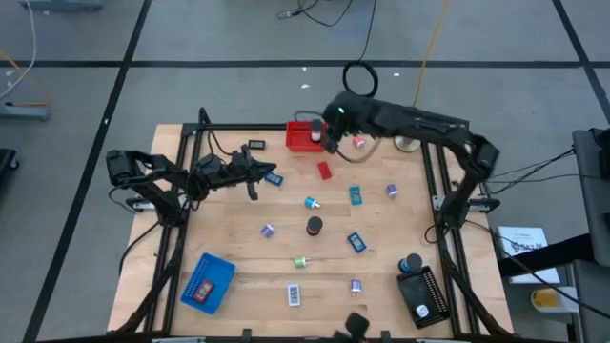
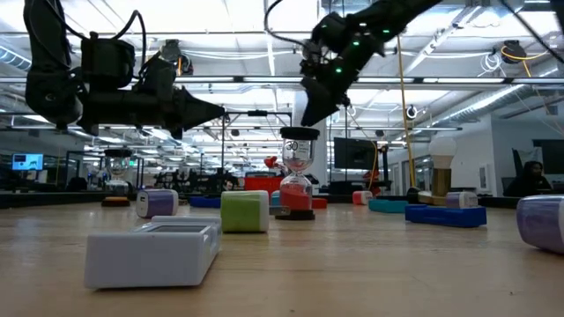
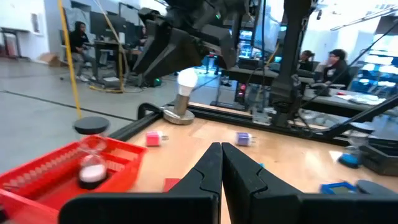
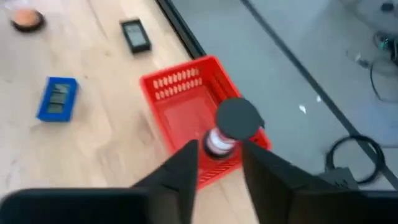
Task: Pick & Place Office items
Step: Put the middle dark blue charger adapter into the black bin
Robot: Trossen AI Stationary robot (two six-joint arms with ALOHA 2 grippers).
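A small hourglass with black caps point(image 4: 230, 124) stands upright in the red tray point(image 4: 180, 106) at the table's far edge; the left wrist view shows this hourglass point(image 3: 93, 163) in the tray point(image 3: 37, 180) too. My right gripper point(image 4: 219, 148) hovers only slightly open just above it, one finger on either side, touching nothing; it also shows from above point(image 1: 331, 138). My left gripper point(image 3: 222, 149) is shut and empty, hanging over the left middle of the table point(image 1: 255, 181). Small pieces lie scattered on the wood: a red block point(image 1: 324, 171), a teal block point(image 1: 355, 195), a blue block point(image 1: 274, 178), a second hourglass point(image 1: 314, 226).
A blue tray point(image 1: 208, 282) sits near left and a black tray point(image 1: 423, 295) near right. The white ball on its stand point(image 3: 180, 93) is at the far edge, right of the red tray. A pink piece point(image 1: 359, 142) and purple bits point(image 1: 392, 191) lie nearby. People sit beyond the table.
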